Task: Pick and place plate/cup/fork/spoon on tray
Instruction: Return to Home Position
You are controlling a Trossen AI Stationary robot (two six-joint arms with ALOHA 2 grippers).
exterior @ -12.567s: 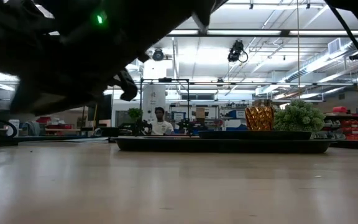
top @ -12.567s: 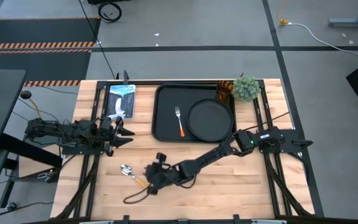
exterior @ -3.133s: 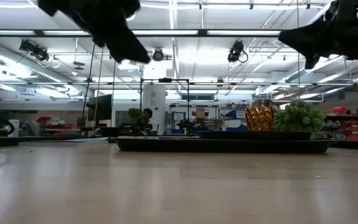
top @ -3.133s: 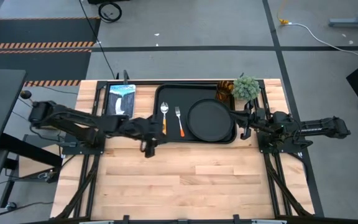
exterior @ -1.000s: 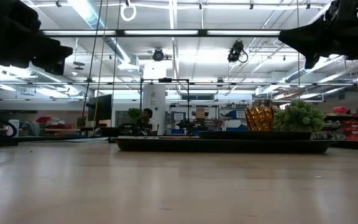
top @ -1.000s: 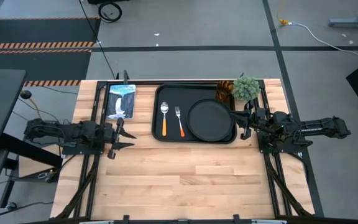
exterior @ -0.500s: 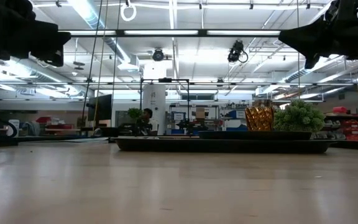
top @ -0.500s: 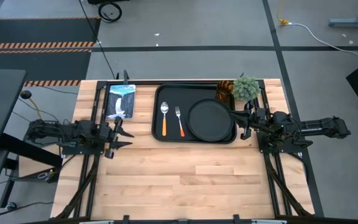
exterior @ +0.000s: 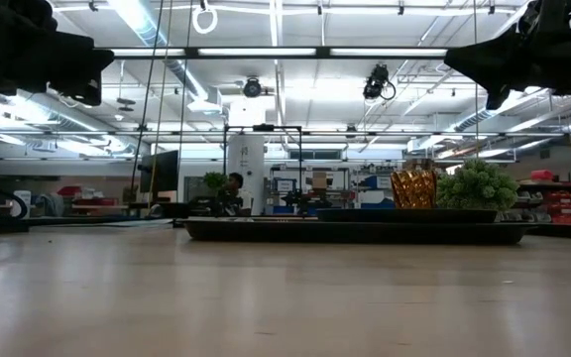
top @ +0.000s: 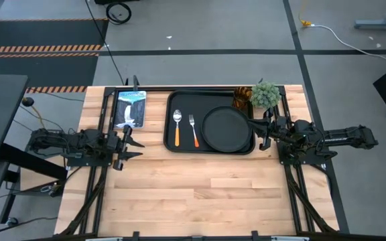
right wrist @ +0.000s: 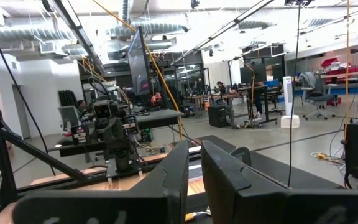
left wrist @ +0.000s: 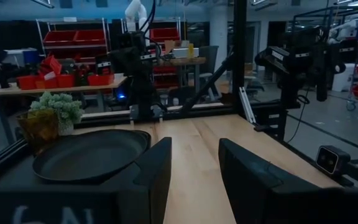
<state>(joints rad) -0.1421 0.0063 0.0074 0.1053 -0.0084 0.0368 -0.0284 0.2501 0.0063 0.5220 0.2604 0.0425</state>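
The black tray (top: 179, 100) lies at the table's far middle. On it, the round black plate (top: 226, 129) lies flat at the right, and the spoon (top: 177, 126) and fork (top: 193, 130) lie side by side at the left, handles toward the near edge. The amber cup (top: 240, 98) stands upright at the tray's far right corner, next to the plate. My left gripper (top: 134, 143) hovers open and empty left of the tray. My right gripper (top: 256, 131) hovers just right of the tray, its fingers (right wrist: 173, 168) almost together and empty.
A small green potted plant (top: 265, 94) stands beside the cup at the far right. A blue and white packet (top: 130, 108) lies on the table left of the tray. The near half of the wooden table (top: 206, 194) is bare.
My left arm is still at the table's left edge and stays open and empty. The spoon has moved from the table onto the tray; the other things on the tray have not moved.
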